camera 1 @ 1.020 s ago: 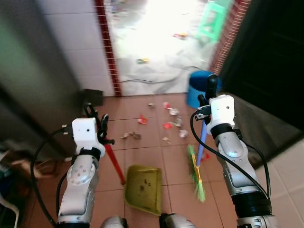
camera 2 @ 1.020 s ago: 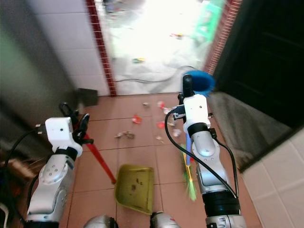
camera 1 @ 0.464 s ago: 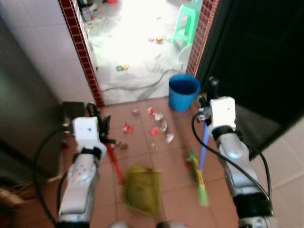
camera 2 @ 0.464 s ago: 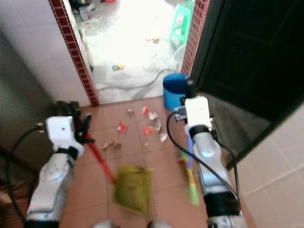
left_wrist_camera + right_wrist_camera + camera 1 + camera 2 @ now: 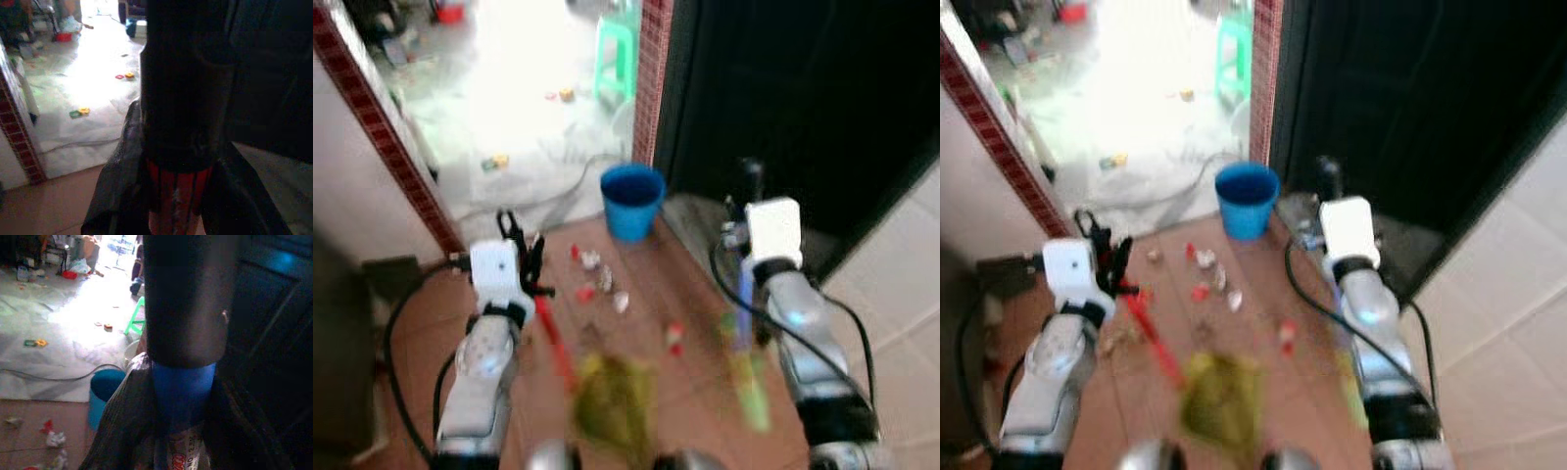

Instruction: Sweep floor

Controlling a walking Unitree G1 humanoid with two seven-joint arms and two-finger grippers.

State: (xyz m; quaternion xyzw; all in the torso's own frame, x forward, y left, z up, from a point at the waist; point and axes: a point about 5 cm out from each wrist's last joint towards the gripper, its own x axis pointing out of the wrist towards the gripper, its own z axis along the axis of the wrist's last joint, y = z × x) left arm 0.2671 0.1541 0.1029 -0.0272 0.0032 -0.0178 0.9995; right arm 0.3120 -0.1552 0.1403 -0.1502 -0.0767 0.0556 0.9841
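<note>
My left gripper (image 5: 520,241) is shut on the red handle (image 5: 553,345) of a yellow-green dustpan (image 5: 612,403), which is blurred low in the middle. My right gripper (image 5: 744,201) is shut on the blue handle (image 5: 745,294) of a broom whose green bristles (image 5: 750,390) trail on the tiles at the right. Scraps of red and white litter (image 5: 598,285) lie on the brown tiles ahead of the dustpan, and one red scrap (image 5: 674,336) lies nearer the broom. The wrist views show each handle, red (image 5: 178,196) and blue (image 5: 181,391), clamped between dark fingers.
A blue bucket (image 5: 632,199) stands just past the litter, at a red-brick doorway (image 5: 652,69). Beyond it lies a bright floor with a cable, small toys and a green stool (image 5: 615,54). A dark door (image 5: 803,108) stands at the right and a white tiled wall (image 5: 357,211) at the left.
The whole picture has swung and blurred, so the camera has moved: bucket, litter and doorway now sit further left and nearer. Both grippers keep their hold on the handles.
</note>
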